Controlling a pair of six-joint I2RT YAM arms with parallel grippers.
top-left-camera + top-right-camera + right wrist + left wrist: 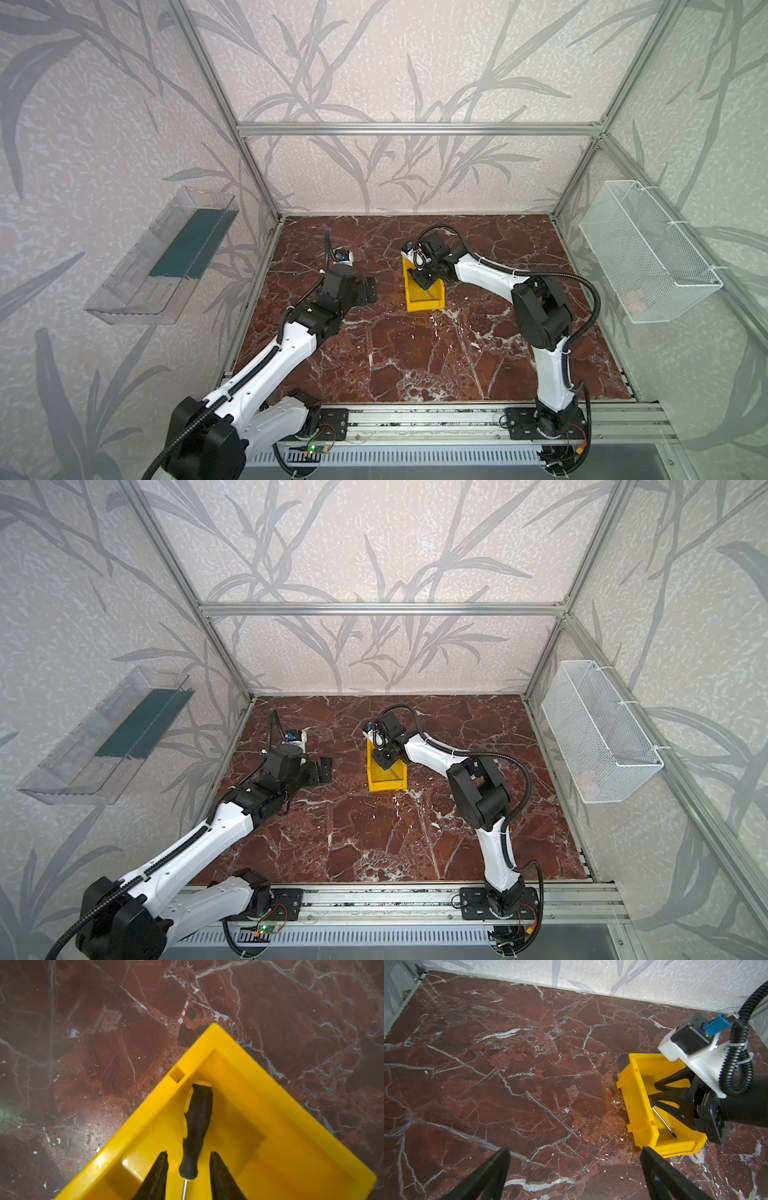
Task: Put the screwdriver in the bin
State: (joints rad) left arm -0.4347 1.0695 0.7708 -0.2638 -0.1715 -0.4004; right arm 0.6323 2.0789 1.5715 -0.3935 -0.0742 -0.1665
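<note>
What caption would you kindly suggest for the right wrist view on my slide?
Right hand open astride the screwdriver, which rests inside the yellow bin.

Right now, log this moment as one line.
screwdriver: in bin, handle end at corner | right tool: open, straddling handle | left tool: open, empty | task: screwdriver placed

a small slim screwdriver [197, 1126] with a textured black handle, yellow accents and a thin metal shaft lies inside the small bright yellow plastic open-top bin [270, 1088]. its handle end sits in one inner corner and its tip near the opposite end wall. the bin stands upright near the middle of the red-brown marble surface [415, 365].
</note>
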